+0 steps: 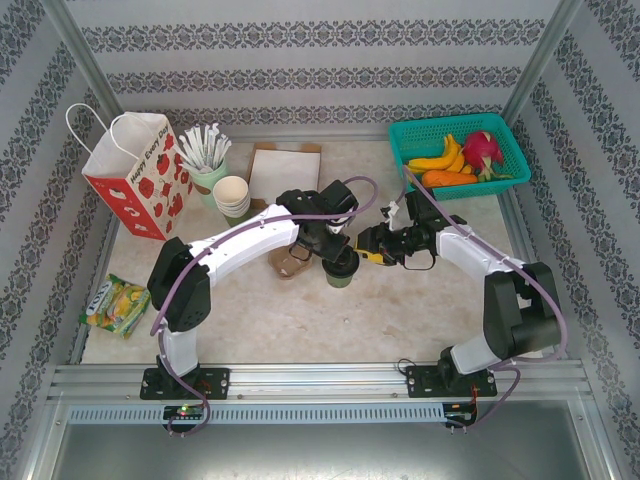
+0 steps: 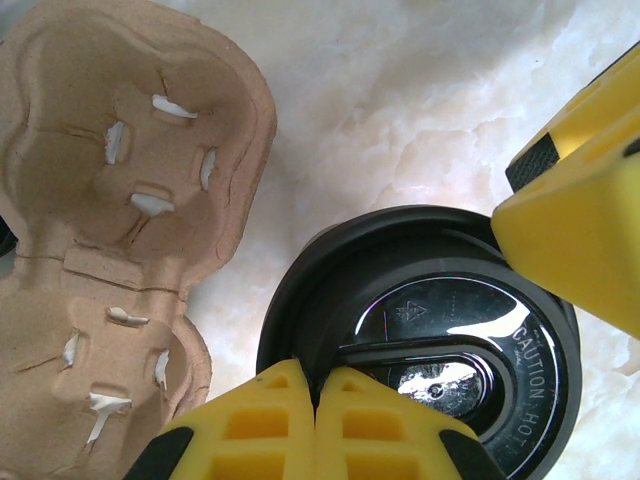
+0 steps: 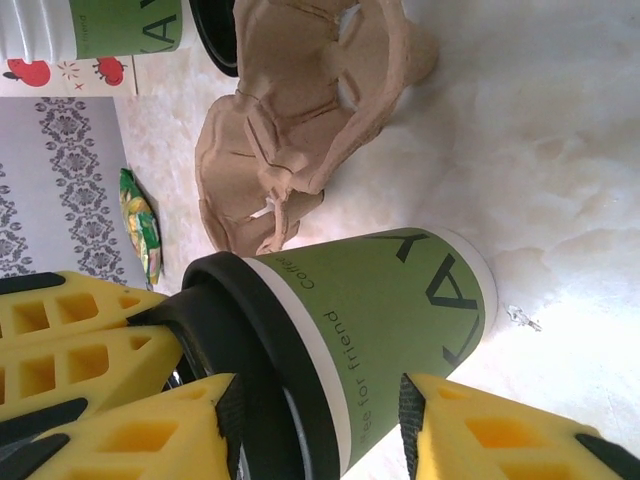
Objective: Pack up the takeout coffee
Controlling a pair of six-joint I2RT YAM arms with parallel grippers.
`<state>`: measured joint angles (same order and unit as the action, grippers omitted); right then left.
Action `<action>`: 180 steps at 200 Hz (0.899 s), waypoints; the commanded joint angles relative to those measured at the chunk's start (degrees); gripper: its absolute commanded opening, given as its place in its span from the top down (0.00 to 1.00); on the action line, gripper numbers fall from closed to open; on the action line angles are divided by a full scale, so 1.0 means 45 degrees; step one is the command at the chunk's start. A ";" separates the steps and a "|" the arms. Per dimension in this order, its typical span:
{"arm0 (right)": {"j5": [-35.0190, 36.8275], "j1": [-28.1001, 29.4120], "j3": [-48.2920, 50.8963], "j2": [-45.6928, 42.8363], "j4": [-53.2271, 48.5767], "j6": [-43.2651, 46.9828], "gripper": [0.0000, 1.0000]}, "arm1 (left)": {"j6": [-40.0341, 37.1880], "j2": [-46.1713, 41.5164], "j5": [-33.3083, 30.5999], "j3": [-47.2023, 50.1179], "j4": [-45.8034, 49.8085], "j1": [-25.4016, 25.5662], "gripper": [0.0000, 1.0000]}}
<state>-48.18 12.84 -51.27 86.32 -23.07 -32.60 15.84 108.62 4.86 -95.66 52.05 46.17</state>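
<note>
The takeout coffee [image 1: 341, 268], a green paper cup with a round black plastic lid, stands upright mid-desk [image 1: 300, 320], just beside a brown moulded-pulp cup carrier [image 2: 110, 200].

At the back right you have a teal plastic basket [image 1: 400, 135] holding yellow bananas [image 1: 445, 155], an orange vegetable [image 1: 450, 179] and a red dragon fruit [image 1: 482, 150]. At the back left, a pale green cup [image 1: 208, 182] holds white wrapped sticks [image 1: 203, 148], next to a red-and-white paper bag [image 1: 135, 180] whose inside you cannot see.

Your left jaws are pressed together, their yellow fingers [image 2: 270, 425] at the near rim of the lid; you cannot tell whether they touch it. Your right jaws stand part open beside the cup, by the rim of its lid.
</note>
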 commanded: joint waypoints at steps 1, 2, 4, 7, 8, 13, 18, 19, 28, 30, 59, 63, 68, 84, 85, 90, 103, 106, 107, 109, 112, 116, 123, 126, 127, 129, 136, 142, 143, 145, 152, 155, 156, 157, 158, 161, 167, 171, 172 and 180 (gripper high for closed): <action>-0.0310 -0.0134 -0.0141 0.0305 -0.0038 0.0015 0.53 | 0.0183 -0.0083 0.0043 0.0418 -0.0084 0.0233 1.00; -0.0319 -0.0127 -0.0126 0.0317 -0.0043 0.0017 0.53 | 0.0188 -0.0079 0.0067 0.0427 -0.0103 0.0230 1.00; -0.0316 -0.0126 -0.0120 0.0335 -0.0062 0.0017 0.53 | 0.0220 -0.0086 0.0110 0.0444 -0.0142 0.0243 1.00; -0.0324 -0.0135 -0.0113 0.0378 -0.0083 0.0032 0.54 | 0.0257 -0.0098 0.0174 0.0482 -0.0193 0.0247 1.00; -0.0316 -0.0117 -0.0093 0.0393 -0.0095 0.0025 0.54 | 0.0263 -0.0096 0.0181 0.0489 -0.0206 0.0247 1.00; -0.0290 -0.0100 -0.0064 0.0423 -0.0154 0.0027 0.54 | 0.0334 -0.0094 0.0225 0.0541 -0.0298 0.0270 1.00; -0.0192 -0.0100 0.0016 0.0467 -0.0164 -0.0009 0.55 | 0.0384 -0.0094 0.0213 0.0587 -0.0359 0.0286 1.00; -0.0172 -0.0100 0.0040 0.0476 -0.0165 -0.0015 0.55 | 0.0405 -0.0094 0.0221 0.0600 -0.0357 0.0286 1.00; 0.0011 -0.0100 0.0220 0.0514 -0.0174 -0.0075 0.56 | 0.0528 -0.0080 0.0225 0.0731 -0.0460 0.0306 1.00; 0.0074 -0.0100 0.0274 0.0521 -0.0193 -0.0079 0.57 | 0.0564 -0.0076 0.0227 0.0764 -0.0480 0.0306 1.00; 0.0811 -0.0058 0.1139 0.0904 -0.0348 -0.0044 0.58 | 0.0967 -0.0046 0.0612 0.1727 -0.1164 0.0325 1.00; 0.0928 -0.0053 0.1250 0.1015 -0.0378 -0.0031 0.58 | 0.1006 -0.0027 0.0635 0.1857 -0.1253 0.0320 1.00; 0.1056 -0.0034 0.1410 0.1141 -0.0389 -0.0022 0.58 | 0.1062 -0.0002 0.0628 0.1991 -0.1323 0.0325 1.00; 0.1301 0.0067 0.1699 0.1391 -0.0297 -0.0104 0.59 | 0.1202 0.0146 0.0429 0.2160 -0.1220 0.0325 1.00; 0.1307 0.0072 0.1702 0.1397 -0.0290 -0.0111 0.59 | 0.1214 0.0143 0.0416 0.2138 -0.1198 0.0325 1.00; 0.1270 0.0108 0.1705 0.1393 -0.0175 -0.0195 0.58 | 0.1227 0.0186 0.0363 0.2073 -0.1117 0.0342 1.00; 0.0811 0.0239 0.1587 0.1241 0.0388 -0.0580 0.58 | 0.1197 0.0177 0.0287 0.1982 -0.1098 0.0451 1.00; 0.0684 0.0292 0.1531 0.1197 0.0508 -0.0677 0.57 | 0.1179 0.0164 0.0287 0.1965 -0.1120 0.0487 1.00; 0.0637 0.0301 0.1501 0.1183 0.0542 -0.0710 0.57 | 0.1174 0.0162 0.0287 0.1963 -0.1139 0.0494 1.00; 0.0563 0.0313 0.1444 0.1157 0.0607 -0.0760 0.57 | 0.1175 0.0160 0.0286 0.1951 -0.1152 0.0514 1.00; 0.0453 0.0355 0.1333 0.1123 0.0697 -0.0819 0.56 | 0.1174 0.0157 0.0286 0.1932 -0.1171 0.0542 1.00; 0.0345 0.0402 0.1181 0.1094 0.0743 -0.0857 0.55 | 0.1186 0.0155 0.0286 0.1879 -0.1193 0.0573 1.00; 0.0228 0.0483 0.0896 0.1082 0.0757 -0.0899 0.54 | 0.1177 0.0176 0.0325 0.1772 -0.1178 0.0613 1.00; 0.0181 0.0527 0.0771 0.1089 0.0735 -0.0900 0.54 | 0.1187 0.0198 0.0326 0.1707 -0.1177 0.0622 1.00; 0.0161 0.0536 0.0720 0.1090 0.0734 -0.0900 0.54 | 0.1178 0.0208 0.0335 0.1687 -0.1167 0.0630 1.00; 0.0136 0.0552 0.0634 0.1100 0.0733 -0.0900 0.53 | 0.1156 0.0211 0.0328 0.1662 -0.1155 0.0646 1.00; 0.0004 0.0610 0.0374 0.1174 0.0722 -0.0910 0.53 | 0.1168 0.0243 0.0316 0.1510 -0.1121 0.0672 1.00; -0.0098 0.0658 0.0192 0.1262 0.0713 -0.0920 0.53 | 0.1159 0.0258 0.0306 0.1419 -0.1115 0.0696 1.00; -0.0115 0.0660 0.0167 0.1274 0.0713 -0.0920 0.52 | 0.1164 0.0258 0.0306 0.1416 -0.1117 0.0696 1.00; -0.0157 0.0686 0.0109 0.1307 0.0718 -0.0905 0.52 | 0.1177 0.0272 0.0306 0.1390 -0.1108 0.0696 1.00; -0.0240 0.0741 -0.0051 0.1442 0.0691 -0.0868 0.52 | 0.1197 0.0259 0.0289 0.1308 -0.1113 0.0716 1.00; -0.0248 0.0775 -0.0111 0.1500 0.0649 -0.0847 0.52 | 0.1206 0.0272 0.0270 0.1276 -0.1117 0.0716 1.00; -0.0259 0.0777 -0.0131 0.1510 0.0642 -0.0844 0.52 | 0.1207 0.0255 0.0268 0.1276 -0.1118 0.0716 1.00; -0.0254 0.0798 -0.0151 0.1535 0.0628 -0.0833 0.52 | 0.1198 0.0256 0.0258 0.1267 -0.1108 0.0716 1.00; -0.0252 0.0798 -0.0170 0.1557 0.0612 -0.0828 0.52 | 0.1212 0.0257 0.0253 0.1252 -0.1103 0.0716 1.00; -0.0255 0.0835 -0.0214 0.1632 0.0597 -0.0808 0.52 | 0.1223 0.0247 0.0248 0.1215 -0.1094 0.0726 1.00; -0.0281 0.0875 -0.0271 0.1759 0.0607 -0.0785 0.52 | 0.1240 0.0252 0.0230 0.1181 -0.1068 0.0734 1.00; -0.0288 0.0912 -0.0308 0.1851 0.0610 -0.0770 0.52 | 0.1256 0.0252 0.0218 0.1146 -0.1055 0.0735 1.00; -0.0288 0.0924 -0.0317 0.1871 0.0612 -0.0767 0.52 | 0.1251 0.0245 0.0213 0.1133 -0.1047 0.0735 1.00; -0.0345 0.0973 -0.0377 0.2028 0.0616 -0.0781 0.52 | 0.1265 0.0250 0.0161 0.1054 -0.1020 0.0735 1.00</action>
<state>-50.37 13.78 -52.56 91.90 -17.08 -36.07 20.69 105.93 3.33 -90.78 47.03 46.72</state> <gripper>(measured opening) 0.479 0.049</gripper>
